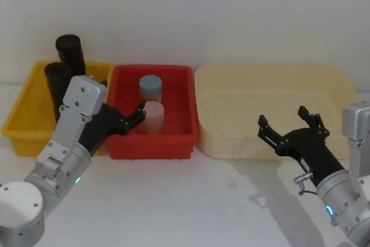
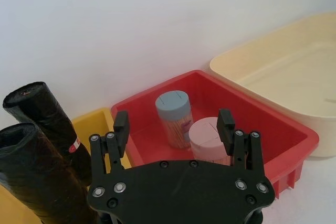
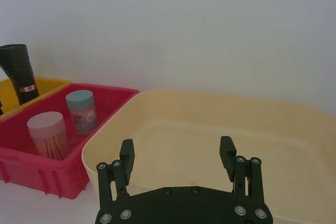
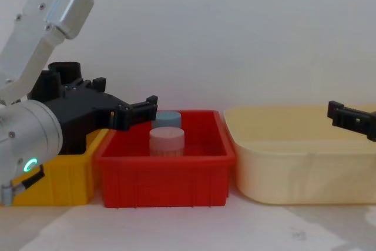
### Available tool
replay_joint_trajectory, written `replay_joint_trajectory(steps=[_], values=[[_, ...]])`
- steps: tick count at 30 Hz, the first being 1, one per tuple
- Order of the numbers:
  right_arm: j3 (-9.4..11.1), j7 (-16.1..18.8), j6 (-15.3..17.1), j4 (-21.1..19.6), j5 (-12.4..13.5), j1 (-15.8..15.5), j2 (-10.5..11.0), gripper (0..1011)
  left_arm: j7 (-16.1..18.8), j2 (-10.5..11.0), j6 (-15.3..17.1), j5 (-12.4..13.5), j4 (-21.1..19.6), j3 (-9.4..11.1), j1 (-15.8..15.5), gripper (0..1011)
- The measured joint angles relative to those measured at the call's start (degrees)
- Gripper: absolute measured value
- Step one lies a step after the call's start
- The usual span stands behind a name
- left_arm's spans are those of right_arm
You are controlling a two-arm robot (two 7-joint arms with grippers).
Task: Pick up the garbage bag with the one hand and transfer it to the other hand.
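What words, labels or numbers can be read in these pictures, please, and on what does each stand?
No text can be read.
The red-and-white label on the rear black roll: too small to read.
The front roll: no label seen.

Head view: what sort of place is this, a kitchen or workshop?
Probably a robot test bench, not a home: a yellow bin, a red bin and a cream bin stand in a row on a white table against a blank wall, with the left gripper and right gripper open before them.
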Motion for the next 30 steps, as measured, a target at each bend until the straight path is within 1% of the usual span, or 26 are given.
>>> replay_joint_trajectory(steps=[30], values=[[0.00, 0.00, 0.00, 0.00, 0.00, 0.00, 0.00, 999, 0.00, 0.00, 0.00, 0.01, 0.00, 0.00, 0.00, 1001]])
